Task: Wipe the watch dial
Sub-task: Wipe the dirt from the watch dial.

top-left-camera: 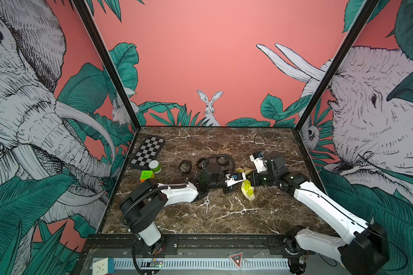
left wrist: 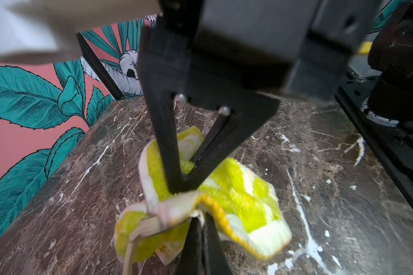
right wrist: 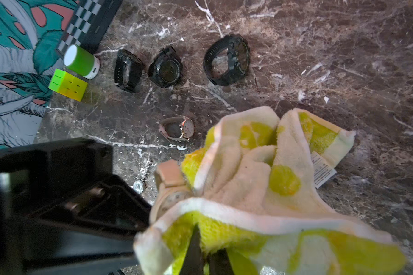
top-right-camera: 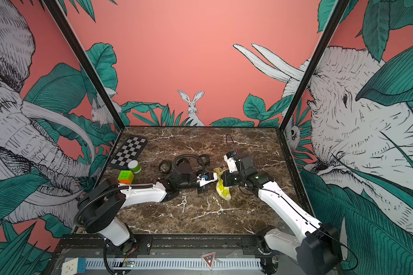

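A watch (right wrist: 171, 176) with a beige strap and a pale dial (right wrist: 174, 198) hangs above the marble table. My left gripper (left wrist: 202, 235) is shut on it; its strap (left wrist: 148, 228) shows beside the fingers. A yellow-and-white cloth (right wrist: 248, 185) covers most of the dial. Pinching a fold of that cloth, my right gripper (right wrist: 206, 250) is shut and presses against the watch. In both top views the two grippers meet mid-table, left gripper (top-left-camera: 228, 189) (top-right-camera: 203, 189), right gripper (top-left-camera: 244, 177) (top-right-camera: 224, 178), with the cloth (top-left-camera: 247, 188) (top-right-camera: 222, 188) hanging between them. The watch is hidden there.
Three black watches (right wrist: 128, 70) (right wrist: 166, 67) (right wrist: 227, 59) lie in a row behind; a second beige watch (right wrist: 179, 128) lies nearer. A chessboard (top-left-camera: 148, 151), a green-and-white cylinder (top-left-camera: 154, 166) and a puzzle cube (top-left-camera: 147, 175) sit at the back left. A small silver pendant (top-left-camera: 207, 202) lies mid-table.
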